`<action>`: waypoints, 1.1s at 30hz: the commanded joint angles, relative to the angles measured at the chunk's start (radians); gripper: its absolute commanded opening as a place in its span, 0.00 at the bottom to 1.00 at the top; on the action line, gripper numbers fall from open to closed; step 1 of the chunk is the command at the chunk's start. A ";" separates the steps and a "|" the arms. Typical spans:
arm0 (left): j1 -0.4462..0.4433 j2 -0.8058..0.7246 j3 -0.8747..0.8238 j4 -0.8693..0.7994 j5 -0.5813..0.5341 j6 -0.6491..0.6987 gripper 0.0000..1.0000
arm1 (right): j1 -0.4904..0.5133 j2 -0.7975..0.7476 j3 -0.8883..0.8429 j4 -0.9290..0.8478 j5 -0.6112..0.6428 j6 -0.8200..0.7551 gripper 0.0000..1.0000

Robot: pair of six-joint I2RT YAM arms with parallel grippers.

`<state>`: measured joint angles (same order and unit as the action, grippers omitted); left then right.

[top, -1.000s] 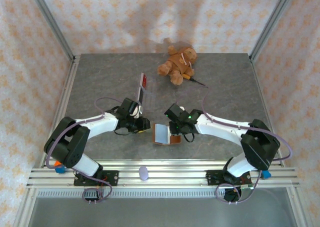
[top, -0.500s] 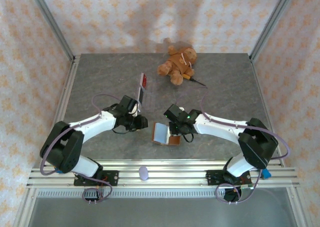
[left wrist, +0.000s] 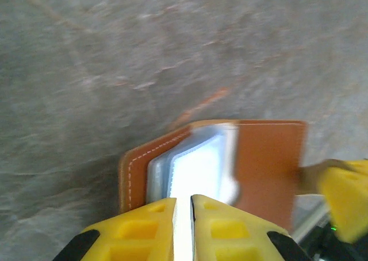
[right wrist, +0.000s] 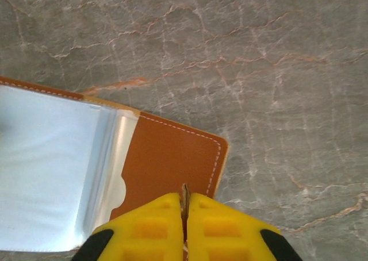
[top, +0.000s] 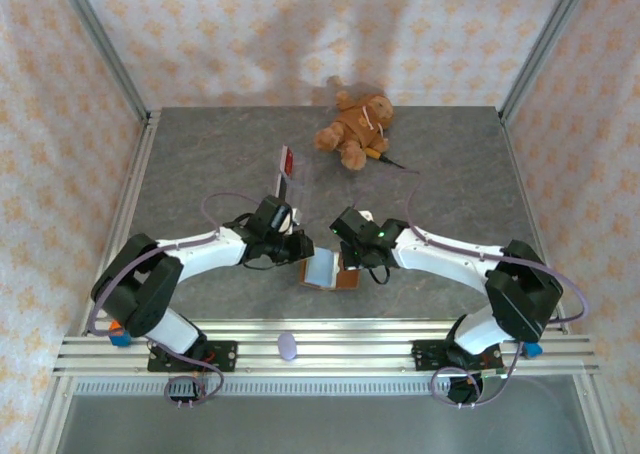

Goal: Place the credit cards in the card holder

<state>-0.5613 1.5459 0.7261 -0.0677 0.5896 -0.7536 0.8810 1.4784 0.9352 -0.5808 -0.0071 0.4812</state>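
Note:
The card holder (top: 345,279) lies open near the table's front middle, brown leather with clear plastic sleeves (top: 320,267). My left gripper (top: 303,252) is at its left edge; in the left wrist view the gripper (left wrist: 183,206) is shut on a pale sleeve (left wrist: 201,169) that runs between the fingertips. My right gripper (top: 347,259) sits over the right flap. In the right wrist view that gripper (right wrist: 185,200) is shut on the near edge of the brown cover (right wrist: 167,157), with the sleeves (right wrist: 52,169) spread to the left. The credit cards (top: 287,179), red and white, lie in a row behind the left gripper.
A brown teddy bear (top: 355,126) lies at the back middle with a dark pen-like stick (top: 388,159) beside it. A small purple object (top: 288,346) rests on the front rail. Metal frame posts stand at the table's back corners.
My left gripper moved right to the card holder's left edge and closed on a sleeve. My right gripper closed on the brown cover. The holder shifted only slightly.

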 commanded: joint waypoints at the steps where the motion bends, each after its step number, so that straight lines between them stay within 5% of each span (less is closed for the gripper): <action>1: -0.001 0.006 0.002 -0.016 -0.082 0.066 0.15 | 0.007 -0.045 0.010 -0.039 0.074 -0.020 0.06; 14: 0.001 0.076 -0.024 -0.011 -0.140 0.110 0.14 | -0.022 -0.017 -0.029 0.015 0.033 -0.039 0.07; 24: 0.001 -0.007 -0.030 -0.008 -0.128 0.061 0.17 | -0.046 -0.064 -0.011 -0.006 0.001 -0.052 0.28; 33: 0.001 -0.052 -0.033 0.013 -0.118 0.035 0.18 | -0.072 -0.142 0.067 -0.097 0.015 -0.098 0.36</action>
<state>-0.5613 1.5288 0.7036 -0.0551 0.4885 -0.7040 0.8211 1.3705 0.9558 -0.6155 -0.0170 0.4103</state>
